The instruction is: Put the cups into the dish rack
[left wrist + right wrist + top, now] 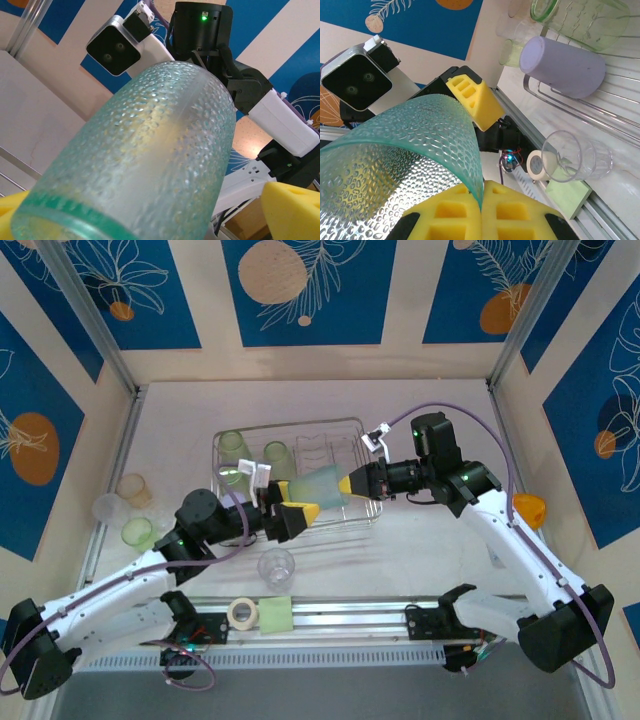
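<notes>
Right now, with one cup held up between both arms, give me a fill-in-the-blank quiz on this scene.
1. The held cup is ____ in colour.
2. The right gripper is shut on its ____.
3. The left gripper has its jaws ____ around the cup's base end.
4. The clear cup stands near the white ____ roll.
Missing words: teal; rim; open; tape.

White-black arms point(510, 540), yellow fingers point(303, 512), lilac cables point(450, 406)
</notes>
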Robot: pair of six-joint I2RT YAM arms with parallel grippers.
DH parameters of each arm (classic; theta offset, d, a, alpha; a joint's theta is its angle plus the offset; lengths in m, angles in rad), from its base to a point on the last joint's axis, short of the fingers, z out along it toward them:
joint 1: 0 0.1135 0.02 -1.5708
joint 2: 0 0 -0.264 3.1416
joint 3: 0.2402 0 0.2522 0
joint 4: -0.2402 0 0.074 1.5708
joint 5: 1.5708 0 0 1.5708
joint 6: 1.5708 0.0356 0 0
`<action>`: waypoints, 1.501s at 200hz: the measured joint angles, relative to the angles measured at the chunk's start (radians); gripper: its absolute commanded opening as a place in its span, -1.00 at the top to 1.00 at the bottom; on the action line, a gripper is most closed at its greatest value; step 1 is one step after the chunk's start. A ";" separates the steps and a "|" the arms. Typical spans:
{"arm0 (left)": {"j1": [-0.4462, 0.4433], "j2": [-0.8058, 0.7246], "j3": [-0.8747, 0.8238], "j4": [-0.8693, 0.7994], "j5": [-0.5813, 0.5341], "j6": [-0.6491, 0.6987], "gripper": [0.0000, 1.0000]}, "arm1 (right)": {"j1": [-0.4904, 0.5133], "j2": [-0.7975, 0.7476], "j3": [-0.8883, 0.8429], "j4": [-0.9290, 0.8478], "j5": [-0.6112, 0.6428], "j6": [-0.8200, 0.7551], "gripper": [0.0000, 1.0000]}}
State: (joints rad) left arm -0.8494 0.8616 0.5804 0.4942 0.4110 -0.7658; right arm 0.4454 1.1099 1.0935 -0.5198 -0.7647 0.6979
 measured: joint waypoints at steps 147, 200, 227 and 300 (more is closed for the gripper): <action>-0.001 0.030 -0.021 0.020 -0.053 -0.037 -0.18 | 0.005 0.035 -0.033 0.019 0.007 0.008 -0.14; -0.005 -0.002 0.187 -0.526 -0.237 0.011 0.23 | -0.011 -0.002 -0.018 -0.127 0.264 -0.053 -0.21; -0.005 0.085 0.453 -0.960 -0.464 0.020 0.41 | -0.015 -0.103 -0.026 -0.211 0.509 -0.080 -0.21; -0.005 0.602 0.887 -1.576 -0.825 0.121 0.53 | -0.065 -0.237 -0.114 -0.293 0.696 -0.123 -0.24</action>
State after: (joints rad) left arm -0.8539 1.4639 1.4673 -1.0817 -0.4141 -0.6453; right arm 0.3805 0.8730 0.9794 -0.8127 -0.0685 0.5751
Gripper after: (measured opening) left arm 0.622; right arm 0.618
